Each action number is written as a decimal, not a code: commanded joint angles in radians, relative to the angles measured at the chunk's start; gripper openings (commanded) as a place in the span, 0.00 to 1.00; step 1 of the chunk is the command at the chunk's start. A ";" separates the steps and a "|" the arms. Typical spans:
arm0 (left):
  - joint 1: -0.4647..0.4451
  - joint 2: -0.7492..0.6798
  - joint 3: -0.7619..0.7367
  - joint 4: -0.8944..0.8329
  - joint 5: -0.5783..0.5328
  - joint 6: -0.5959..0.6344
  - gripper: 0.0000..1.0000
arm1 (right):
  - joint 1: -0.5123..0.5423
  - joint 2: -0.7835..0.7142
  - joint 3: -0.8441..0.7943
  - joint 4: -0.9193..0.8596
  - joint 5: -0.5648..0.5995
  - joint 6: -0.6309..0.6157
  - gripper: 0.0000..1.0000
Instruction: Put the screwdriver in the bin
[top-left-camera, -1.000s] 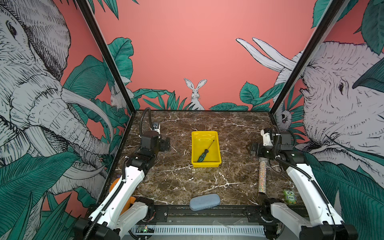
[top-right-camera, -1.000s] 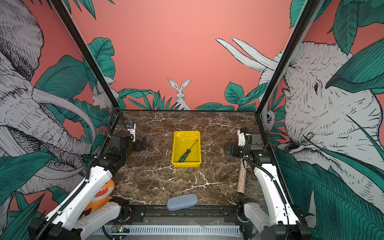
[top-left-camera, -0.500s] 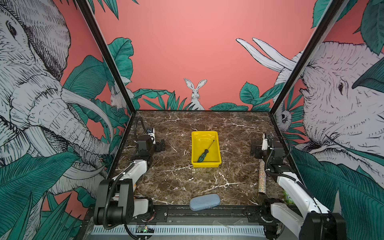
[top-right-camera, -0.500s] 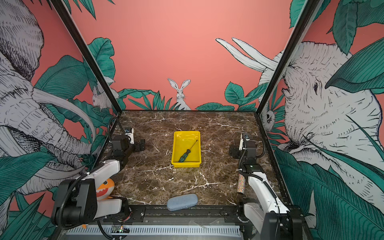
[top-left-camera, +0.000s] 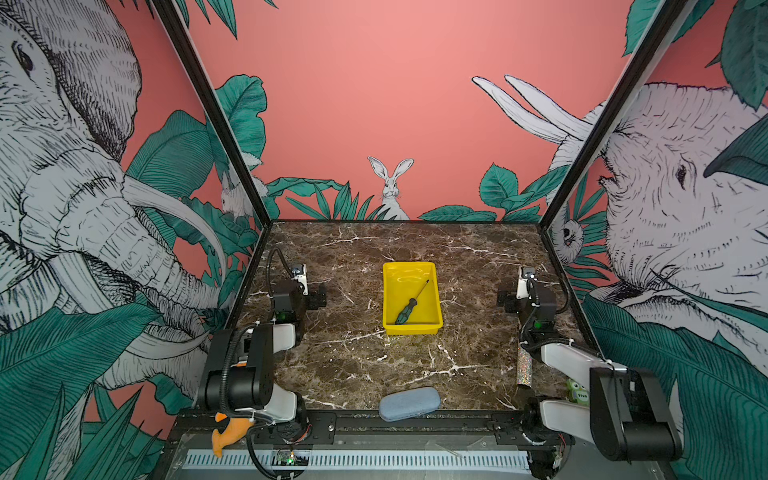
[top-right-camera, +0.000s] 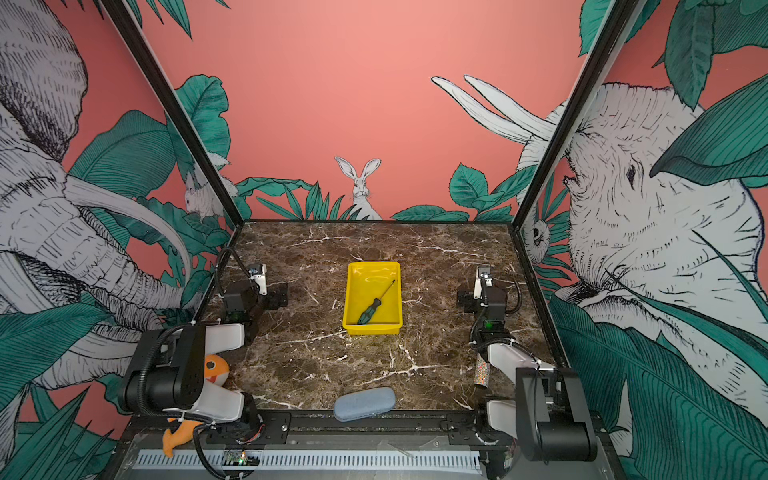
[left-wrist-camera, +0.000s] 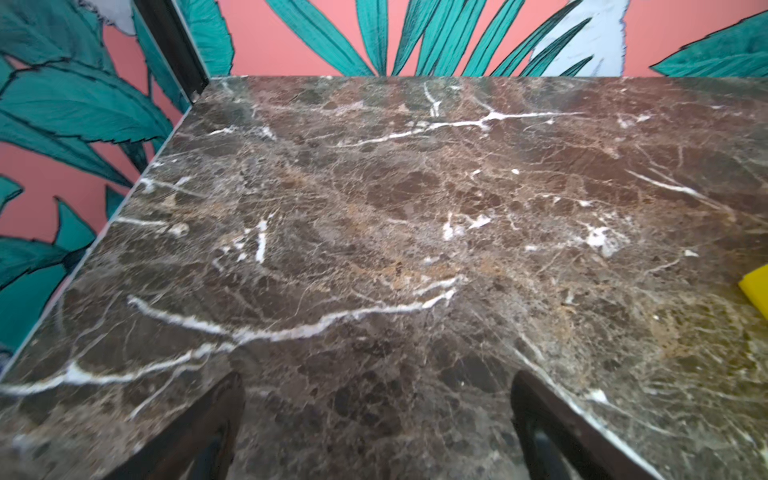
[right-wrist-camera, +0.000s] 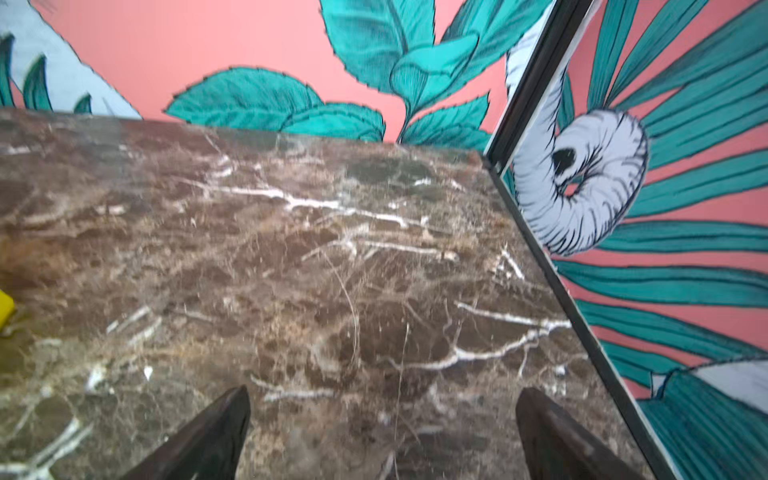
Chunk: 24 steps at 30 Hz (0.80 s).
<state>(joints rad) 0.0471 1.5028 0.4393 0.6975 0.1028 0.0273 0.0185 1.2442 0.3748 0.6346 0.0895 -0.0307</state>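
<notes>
In both top views the screwdriver (top-left-camera: 412, 301) lies slantwise inside the bin (top-left-camera: 388, 291), handle toward its near wall. The left gripper (top-left-camera: 316, 296) sits well left of the bin, the right gripper (top-left-camera: 504, 301) well right. The left wrist view shows its fingers (left-wrist-camera: 199, 428) spread wide over bare marble tabletop (left-wrist-camera: 374, 208), a bin corner at the edge. The right wrist view shows the same, parted and empty. I judge the tool light, stiff and slim: grip the thicker handle, not the thin, likely slippery shaft.

screwdriver (top-right-camera: 375, 307) lying diagonally, inside yellow bin (top-right-camera: 365, 282)
</notes>
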 joint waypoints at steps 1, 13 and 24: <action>0.005 -0.012 0.016 0.047 0.060 0.033 1.00 | -0.005 0.007 -0.004 0.067 -0.022 0.023 0.99; 0.001 0.022 -0.099 0.286 0.056 0.044 1.00 | -0.005 0.297 -0.038 0.365 -0.108 0.009 0.99; -0.068 0.058 -0.025 0.183 -0.068 0.089 1.00 | -0.006 0.307 0.021 0.267 -0.072 0.032 0.99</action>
<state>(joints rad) 0.0135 1.5753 0.3836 0.9108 0.1238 0.0814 0.0174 1.5547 0.3939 0.8898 0.0078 -0.0113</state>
